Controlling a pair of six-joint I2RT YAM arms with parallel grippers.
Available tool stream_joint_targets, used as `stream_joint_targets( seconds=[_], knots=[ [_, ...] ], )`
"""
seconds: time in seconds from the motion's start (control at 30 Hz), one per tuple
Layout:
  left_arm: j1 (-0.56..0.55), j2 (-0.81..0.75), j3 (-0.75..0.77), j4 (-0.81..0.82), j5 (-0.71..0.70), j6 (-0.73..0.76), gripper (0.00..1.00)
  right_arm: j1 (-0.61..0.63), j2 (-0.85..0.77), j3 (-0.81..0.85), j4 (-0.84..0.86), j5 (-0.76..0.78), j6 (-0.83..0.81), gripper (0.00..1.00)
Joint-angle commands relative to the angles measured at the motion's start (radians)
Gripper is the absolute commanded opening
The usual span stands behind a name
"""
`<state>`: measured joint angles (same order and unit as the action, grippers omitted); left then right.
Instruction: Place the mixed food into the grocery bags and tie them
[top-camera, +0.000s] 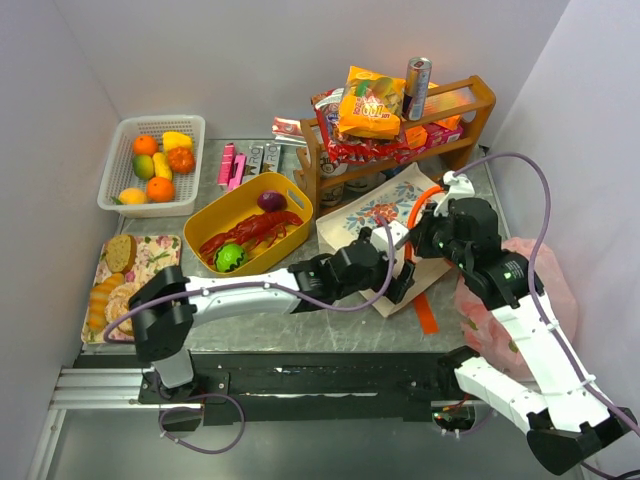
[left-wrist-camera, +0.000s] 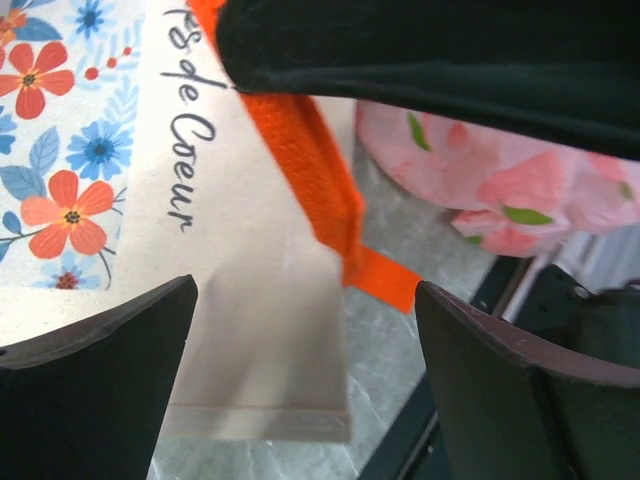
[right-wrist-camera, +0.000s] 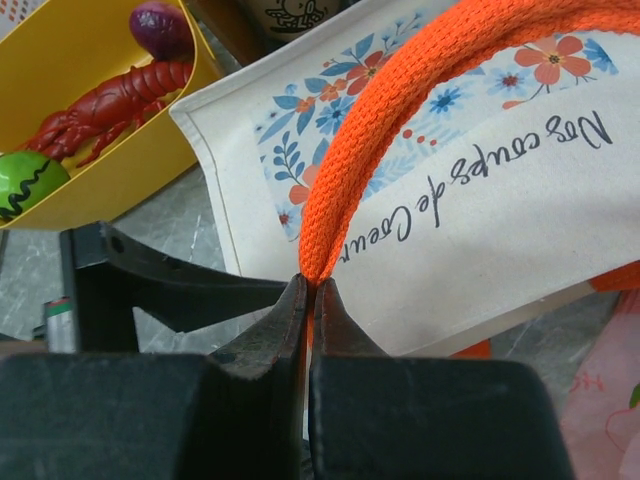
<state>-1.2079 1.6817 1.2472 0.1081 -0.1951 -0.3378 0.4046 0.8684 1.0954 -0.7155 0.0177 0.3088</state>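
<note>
The cream floral tote (top-camera: 375, 212) lies flat on the table. My right gripper (right-wrist-camera: 310, 285) is shut on the tote's orange handle (right-wrist-camera: 395, 115) and holds the loop up. Just left of it, my left gripper (left-wrist-camera: 305, 330) hangs open over the tote's near corner (left-wrist-camera: 260, 340), holding nothing. The pink plastic bag (top-camera: 560, 290) sits at the right, under my right arm. An orange crisp bag (top-camera: 370, 100), a slim can (top-camera: 416, 88) and red snack packets (top-camera: 365, 150) rest on the rack. A green fruit (top-camera: 231, 257) and a purple vegetable (top-camera: 270, 200) lie in the yellow tub.
The yellow tub (top-camera: 212, 215) also holds a red lobster (top-camera: 255, 235). A white mesh basket (top-camera: 125, 140) of fruit stands at the back left. A wooden rack (top-camera: 480, 100) stands behind the tote. A floral tray (top-camera: 155, 250) of bread lies at the near left.
</note>
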Motion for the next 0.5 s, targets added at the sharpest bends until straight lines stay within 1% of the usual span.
stream_joint_targets(
  seconds=[0.0, 0.03, 0.07, 0.1, 0.17, 0.2, 0.23, 0.27, 0.37, 0.4, 0.43, 0.47],
  knots=[
    [-0.010, 0.065, 0.096, 0.028, -0.089, 0.034, 0.90, 0.005, -0.011, 0.081, 0.018, 0.042, -0.017, 0.00],
    [-0.009, 0.078, 0.107, 0.028, -0.102, 0.034, 0.85, 0.005, -0.017, 0.083, 0.014, 0.042, -0.016, 0.00],
    [-0.009, 0.091, 0.118, 0.027, -0.110, 0.045, 0.78, 0.005, -0.020, 0.084, 0.013, 0.047, -0.016, 0.00],
    [-0.009, 0.117, 0.139, 0.025, -0.112, 0.046, 0.62, 0.005, -0.023, 0.089, 0.011, 0.050, -0.013, 0.00],
    [-0.009, 0.137, 0.156, 0.010, -0.104, 0.049, 0.41, 0.003, -0.028, 0.099, 0.005, 0.056, -0.016, 0.00],
    [-0.009, 0.150, 0.169, 0.002, -0.101, 0.046, 0.19, 0.003, -0.029, 0.116, -0.011, 0.065, -0.017, 0.00],
    [-0.009, 0.150, 0.172, -0.011, -0.096, 0.045, 0.09, 0.002, -0.029, 0.127, -0.016, 0.070, -0.020, 0.00],
    [-0.009, 0.147, 0.172, -0.018, -0.096, 0.042, 0.01, 0.002, -0.029, 0.138, -0.024, 0.076, -0.023, 0.00],
    [-0.005, 0.090, 0.141, -0.015, -0.076, 0.011, 0.01, 0.000, -0.032, 0.178, -0.048, 0.096, -0.030, 0.00],
    [0.007, 0.044, 0.120, -0.012, -0.038, -0.004, 0.01, 0.002, -0.034, 0.198, -0.053, 0.100, -0.033, 0.08],
    [0.019, 0.017, 0.104, -0.004, -0.005, -0.027, 0.01, 0.002, -0.037, 0.210, -0.064, 0.100, -0.034, 0.29],
    [0.034, -0.011, 0.086, 0.027, 0.031, -0.079, 0.01, 0.002, -0.040, 0.222, -0.068, 0.096, -0.040, 0.46]
  ],
)
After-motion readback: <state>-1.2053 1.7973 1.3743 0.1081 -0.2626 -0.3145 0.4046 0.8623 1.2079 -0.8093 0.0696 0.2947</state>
